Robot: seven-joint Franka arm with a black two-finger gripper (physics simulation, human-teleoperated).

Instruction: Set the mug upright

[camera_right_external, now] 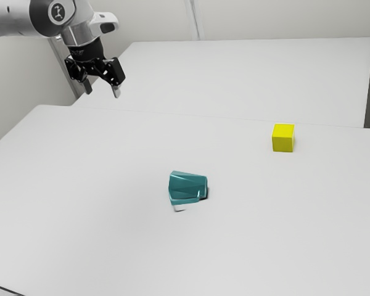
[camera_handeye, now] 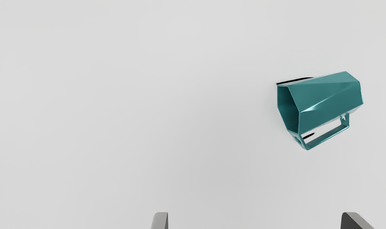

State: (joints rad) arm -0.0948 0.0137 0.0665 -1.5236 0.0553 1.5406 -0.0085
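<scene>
Fingers [camera_right_external: 116,92] wide apart, nothing between them. Exterior view: gripper [camera_right_external: 102,90] is up above the table [camera_right_external: 98,246], far side, toward the exterior view's left, well apart from everything on it. Mug [camera_right_external: 188,187] lies on its side around mid-table, nearer than the gripper and to its right, mouth toward the exterior view's left, base toward the right. Cube [camera_right_external: 283,138] sits farther back and to the right, well apart from the mug.

Wrist view: same wide gap at the fingertips, no contact. Mug lies off past the fingers, open mouth [camera_handeye: 287,109] in sight, handle [camera_handeye: 328,136] on the side toward them.

Mug's not upright, so I'd call this the reach-and-grasp step. Next: bring the gripper over the mug, line the fingers up across the body, drop, close, then lift and tip mouth-up before setting down. Watch the handle, it could snag a finger; faceted walls might make the mug twist if pinched off-center.
</scene>
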